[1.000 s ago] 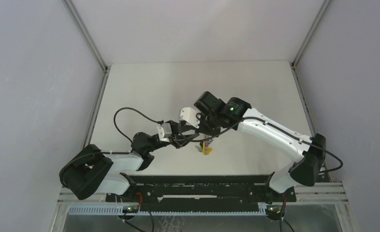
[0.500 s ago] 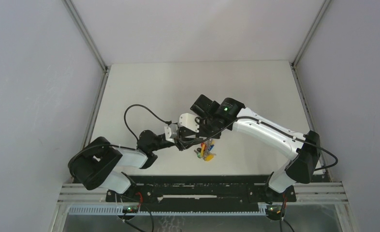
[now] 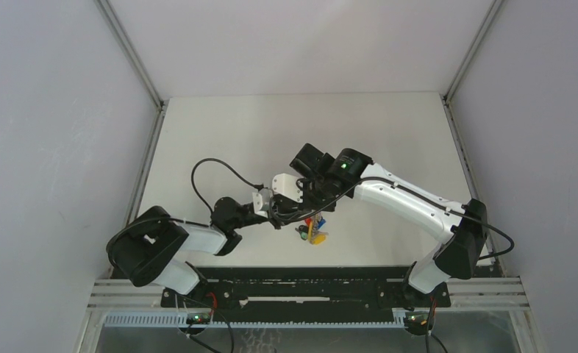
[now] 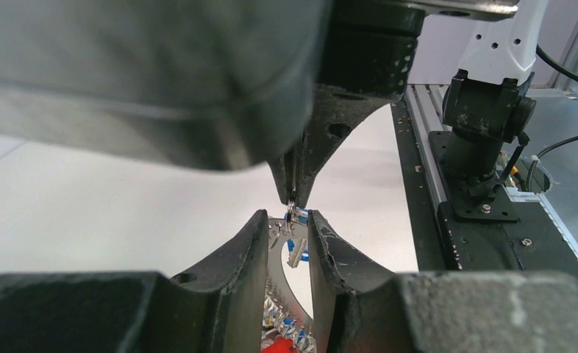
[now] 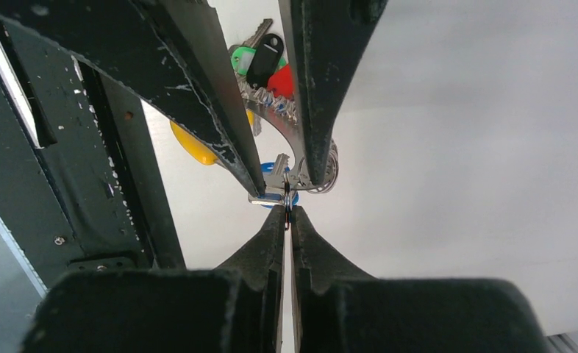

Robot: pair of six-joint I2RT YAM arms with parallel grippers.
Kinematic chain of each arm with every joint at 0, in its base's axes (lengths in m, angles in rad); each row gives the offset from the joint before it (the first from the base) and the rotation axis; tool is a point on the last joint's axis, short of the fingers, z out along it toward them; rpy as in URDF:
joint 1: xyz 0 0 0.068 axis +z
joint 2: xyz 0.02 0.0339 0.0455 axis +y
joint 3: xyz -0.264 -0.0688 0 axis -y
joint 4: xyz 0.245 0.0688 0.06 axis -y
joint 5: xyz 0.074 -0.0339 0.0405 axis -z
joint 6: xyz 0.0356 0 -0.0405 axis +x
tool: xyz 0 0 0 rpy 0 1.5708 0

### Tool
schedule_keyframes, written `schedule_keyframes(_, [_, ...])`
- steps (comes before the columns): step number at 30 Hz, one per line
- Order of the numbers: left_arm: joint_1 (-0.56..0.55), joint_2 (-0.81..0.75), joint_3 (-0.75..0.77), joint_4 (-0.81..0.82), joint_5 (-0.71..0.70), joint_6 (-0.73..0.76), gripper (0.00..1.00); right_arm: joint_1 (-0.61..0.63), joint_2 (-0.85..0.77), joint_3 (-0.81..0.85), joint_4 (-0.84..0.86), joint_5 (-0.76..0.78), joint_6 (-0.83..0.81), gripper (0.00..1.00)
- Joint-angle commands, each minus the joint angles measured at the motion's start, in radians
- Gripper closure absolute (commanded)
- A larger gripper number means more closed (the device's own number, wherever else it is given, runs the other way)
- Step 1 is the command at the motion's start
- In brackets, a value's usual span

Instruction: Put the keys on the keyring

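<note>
The keys (image 3: 314,232) hang in a bunch over the table's near middle, under both grippers. In the right wrist view I see green (image 5: 242,59), black (image 5: 265,55), red (image 5: 280,81), yellow (image 5: 194,147) and blue (image 5: 275,173) heads on the grey chain-like keyring (image 5: 271,103). My left gripper (image 4: 286,215) is closed on the keyring's curved metal band (image 4: 278,268), with the blue key (image 4: 298,254) between its fingers. My right gripper (image 5: 287,209) comes in from the opposite side and is shut on a thin small ring (image 4: 292,215) at the blue key. The two grippers' tips almost touch.
The black rail (image 3: 308,283) with the arm bases runs along the near edge, in front of the bunch. White walls with metal corner posts (image 3: 135,59) enclose the table. The left arm's cable (image 3: 212,173) loops above its wrist.
The left arm has pushed in to the right and its jaws have narrowed onto the keyring. The right gripper has shifted slightly left, staying shut; the bunch moved a little.
</note>
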Motion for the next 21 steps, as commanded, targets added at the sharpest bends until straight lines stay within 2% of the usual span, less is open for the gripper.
schedule_keyframes(1, [-0.015,0.018,0.065,0.035,0.018,0.012,0.70,0.012,-0.043,0.051,0.052,-0.044,-0.019,1.00])
schedule_keyframes(11, [-0.018,0.030,0.068,0.035,0.028,0.010,0.73,-0.005,-0.099,0.022,0.110,-0.108,-0.026,1.00])
schedule_keyframes(21, [-0.023,0.080,0.077,0.036,0.036,0.016,0.73,-0.009,-0.104,0.012,0.111,-0.087,-0.023,1.00])
